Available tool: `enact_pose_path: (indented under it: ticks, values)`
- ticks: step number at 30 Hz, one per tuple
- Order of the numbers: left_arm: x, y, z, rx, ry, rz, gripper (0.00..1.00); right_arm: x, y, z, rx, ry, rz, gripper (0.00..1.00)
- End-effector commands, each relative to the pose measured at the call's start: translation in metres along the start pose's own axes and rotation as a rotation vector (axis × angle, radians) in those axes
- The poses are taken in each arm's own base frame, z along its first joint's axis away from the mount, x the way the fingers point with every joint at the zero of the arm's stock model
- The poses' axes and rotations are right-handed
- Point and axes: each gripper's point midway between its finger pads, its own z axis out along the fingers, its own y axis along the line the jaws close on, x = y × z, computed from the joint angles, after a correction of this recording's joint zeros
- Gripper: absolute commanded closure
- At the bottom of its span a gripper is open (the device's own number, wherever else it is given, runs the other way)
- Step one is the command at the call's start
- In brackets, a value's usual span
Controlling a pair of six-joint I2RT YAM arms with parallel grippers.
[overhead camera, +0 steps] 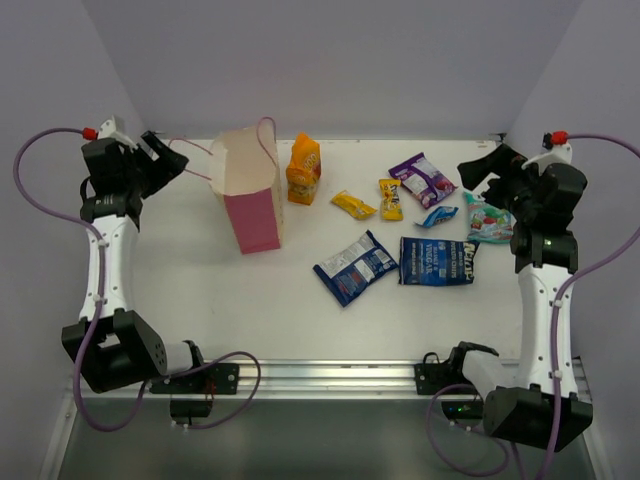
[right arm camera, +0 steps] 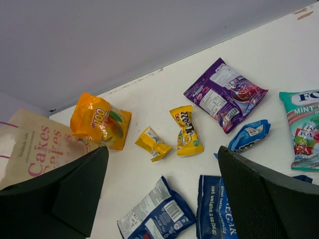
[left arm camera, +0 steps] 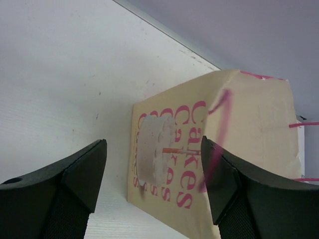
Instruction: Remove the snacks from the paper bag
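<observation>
The paper bag (overhead camera: 247, 187) stands upright at the back left, cream faces, pink side; it also shows in the left wrist view (left arm camera: 209, 149) and the right wrist view (right arm camera: 35, 149). On the table lie two dark blue packets (overhead camera: 355, 266) (overhead camera: 437, 261), an orange pouch (overhead camera: 303, 168), two small yellow packets (overhead camera: 353, 205) (overhead camera: 390, 199), a purple packet (overhead camera: 423, 179), a teal-white packet (overhead camera: 487, 220) and a tiny blue one (overhead camera: 437, 216). My left gripper (overhead camera: 172, 160) is open and empty left of the bag. My right gripper (overhead camera: 483, 172) is open and empty above the teal-white packet.
The back wall meets the table just behind the bag and the packets. The side walls stand close to both arms. The metal rail (overhead camera: 330, 375) with the arm bases runs along the near edge.
</observation>
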Motion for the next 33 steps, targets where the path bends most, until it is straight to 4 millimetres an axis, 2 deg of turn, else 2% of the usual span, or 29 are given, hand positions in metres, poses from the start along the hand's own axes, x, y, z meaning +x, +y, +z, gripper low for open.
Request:
enact_pose_path:
  ticks: [1, 7, 11, 12, 13, 14, 18, 21, 23, 25, 26, 27, 33]
  values:
    - [-0.021, -0.019, -0.013, 0.048, -0.052, 0.047, 0.17, -0.018, 0.011, -0.009, -0.011, -0.05, -0.051, 0.06]
    - [-0.03, -0.039, -0.02, 0.122, -0.058, 0.059, 0.09, -0.027, 0.017, -0.016, -0.007, -0.07, -0.072, 0.05]
    - [-0.049, -0.056, -0.045, 0.137, -0.102, 0.116, 0.01, -0.048, 0.03, -0.038, -0.003, -0.126, -0.106, 0.04]
    - [-0.062, -0.065, -0.056, 0.143, -0.135, 0.158, 0.0, -0.057, 0.038, -0.048, -0.005, -0.147, -0.136, 0.01]
    - [-0.063, -0.065, -0.065, 0.122, -0.138, 0.166, 0.0, -0.065, 0.044, -0.06, -0.009, -0.175, -0.155, 0.01]
    - [-0.074, -0.073, -0.077, 0.122, -0.173, 0.188, 0.0, -0.072, 0.049, -0.069, -0.002, -0.2, -0.172, 0.01]
    - [-0.087, -0.082, -0.113, 0.084, -0.257, 0.281, 0.0, -0.11, 0.072, -0.127, 0.039, -0.345, -0.282, 0.01]
    - [-0.092, -0.099, -0.143, 0.088, -0.323, 0.358, 0.0, -0.131, 0.076, -0.168, 0.122, -0.433, -0.317, 0.01]
    - [-0.093, -0.112, -0.163, 0.082, -0.358, 0.399, 0.0, -0.137, 0.082, -0.191, 0.133, -0.489, -0.318, 0.01]
    - [-0.089, -0.115, -0.177, 0.053, -0.368, 0.446, 0.0, -0.141, 0.091, -0.211, 0.114, -0.536, -0.355, 0.01]
    - [-0.094, -0.121, -0.189, 0.054, -0.395, 0.455, 0.0, -0.141, 0.098, -0.218, 0.08, -0.558, -0.372, 0.01]
    - [-0.096, -0.123, -0.201, 0.049, -0.418, 0.463, 0.0, -0.14, 0.103, -0.232, 0.061, -0.586, -0.393, 0.01]
    - [-0.104, -0.129, -0.253, 0.025, -0.504, 0.47, 0.0, -0.141, 0.116, -0.283, -0.017, -0.706, -0.427, 0.01]
